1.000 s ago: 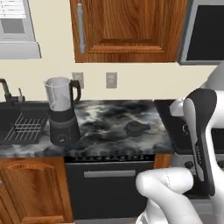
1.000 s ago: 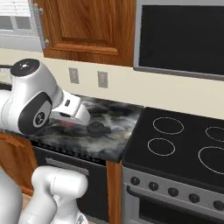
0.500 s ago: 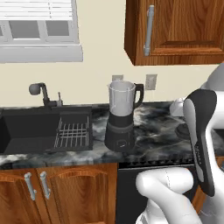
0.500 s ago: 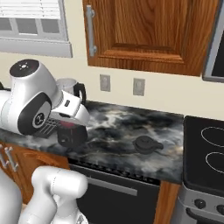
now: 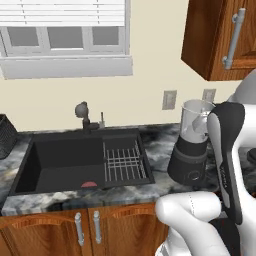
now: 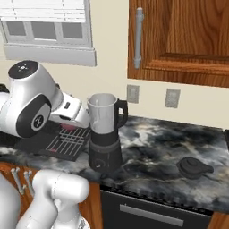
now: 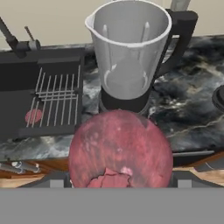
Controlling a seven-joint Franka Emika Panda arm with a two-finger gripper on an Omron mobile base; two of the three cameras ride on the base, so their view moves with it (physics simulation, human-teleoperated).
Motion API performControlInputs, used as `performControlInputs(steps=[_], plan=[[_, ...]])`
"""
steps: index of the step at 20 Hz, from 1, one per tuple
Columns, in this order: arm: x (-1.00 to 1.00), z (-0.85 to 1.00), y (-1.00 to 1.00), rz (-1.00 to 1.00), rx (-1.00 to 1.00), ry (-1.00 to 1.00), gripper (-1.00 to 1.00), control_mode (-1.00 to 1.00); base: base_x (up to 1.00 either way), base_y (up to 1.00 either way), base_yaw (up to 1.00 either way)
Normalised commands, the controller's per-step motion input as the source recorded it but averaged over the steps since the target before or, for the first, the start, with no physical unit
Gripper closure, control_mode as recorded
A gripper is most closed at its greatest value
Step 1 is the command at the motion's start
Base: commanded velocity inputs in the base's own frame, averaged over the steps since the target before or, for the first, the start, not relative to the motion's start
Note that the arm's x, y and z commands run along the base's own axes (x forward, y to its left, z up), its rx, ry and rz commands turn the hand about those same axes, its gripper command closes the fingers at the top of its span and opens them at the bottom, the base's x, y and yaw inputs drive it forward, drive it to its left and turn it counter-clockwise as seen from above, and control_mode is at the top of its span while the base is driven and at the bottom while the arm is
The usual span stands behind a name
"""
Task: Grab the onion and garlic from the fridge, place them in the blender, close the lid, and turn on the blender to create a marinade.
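Our pincer (image 7: 119, 183), apparently gripping the onion (image 7: 121, 148), must rise above the blender (image 7: 129, 52) ahead, then release.

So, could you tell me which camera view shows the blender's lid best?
The right base view: the lid lies whole on the counter, right of the blender. The hand view catches only its edge at the frame's border; the left base view shows a sliver at most.

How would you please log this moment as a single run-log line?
phase: carrying onion to blender | gripper: shut on onion | blender: jar open, empty | lid: on counter right of blender | garlic: not placed
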Motion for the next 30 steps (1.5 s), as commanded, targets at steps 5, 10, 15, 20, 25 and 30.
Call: performControlInputs(steps=[5,10,15,20,25,30], plan=[[0.0,0.0,0.0,0.0,0.0,0.0,1.0,1.0,0.33,0.08,-0.22],[0.44,0.14,-0.05,-0.11,0.0,0.0,1.0,-1.0,0.09,0.0,-0.04],[0.71,0.19,-0.27,-0.08,0.05,0.08,1.0,-1.0,0.0,0.0,0.0],[0.73,0.04,-0.47,0.0,0.19,0.28,1.0,-1.0,0.0,0.0,0.0],[0.61,0.0,-0.08,-0.02,0.1,0.19,1.0,-1.0,0.0,0.0,0.0],[-0.3,0.01,0.13,0.0,-0.03,-0.14,1.0,-1.0,0.0,0.0,0.0]])
